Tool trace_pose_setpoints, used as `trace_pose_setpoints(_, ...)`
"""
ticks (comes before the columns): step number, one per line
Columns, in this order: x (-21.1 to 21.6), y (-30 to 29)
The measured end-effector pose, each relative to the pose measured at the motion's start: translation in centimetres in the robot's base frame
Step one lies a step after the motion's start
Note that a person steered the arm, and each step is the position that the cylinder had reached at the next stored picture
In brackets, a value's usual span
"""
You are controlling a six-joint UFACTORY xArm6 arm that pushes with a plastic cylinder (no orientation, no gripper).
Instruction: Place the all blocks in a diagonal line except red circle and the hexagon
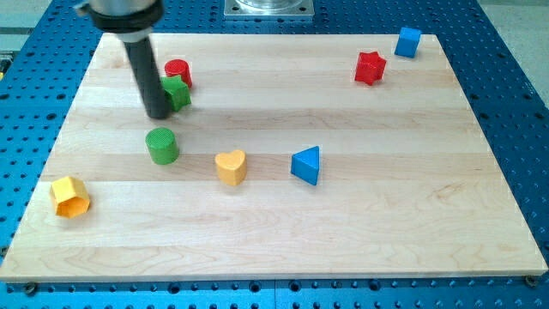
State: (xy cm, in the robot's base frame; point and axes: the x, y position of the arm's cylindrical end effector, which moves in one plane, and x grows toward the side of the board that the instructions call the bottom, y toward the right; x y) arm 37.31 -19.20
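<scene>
My tip [159, 114] rests on the board at the view's upper left, touching the left side of a green star block [177, 92]. A red circle block [178, 71] sits just above the green star, touching it. A green cylinder [161, 145] stands just below my tip. A yellow heart [231, 166] and a blue triangle [306, 165] lie right of it in a row. A yellow hexagon [69, 196] sits at the lower left. A red star [370, 68] and a blue cube [408, 41] sit at the upper right.
The wooden board [386, 223] lies on a blue perforated table [523, 103]. The arm's metal base [268, 8] shows at the view's top centre.
</scene>
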Motion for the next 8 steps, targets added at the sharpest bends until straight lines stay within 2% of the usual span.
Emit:
trace_pose_setpoints(1, -1.1, -2.8)
trace_pose_setpoints(2, -1.4, 4.7)
trace_pose_setpoints(3, -2.8, 2.9)
trace_pose_setpoints(4, -3.4, 4.9)
trace_pose_setpoints(5, -3.1, 15.1)
trace_pose_setpoints(6, -3.1, 21.5)
trace_pose_setpoints(7, 0.1, 16.0)
trace_pose_setpoints(8, 5.3, 17.1)
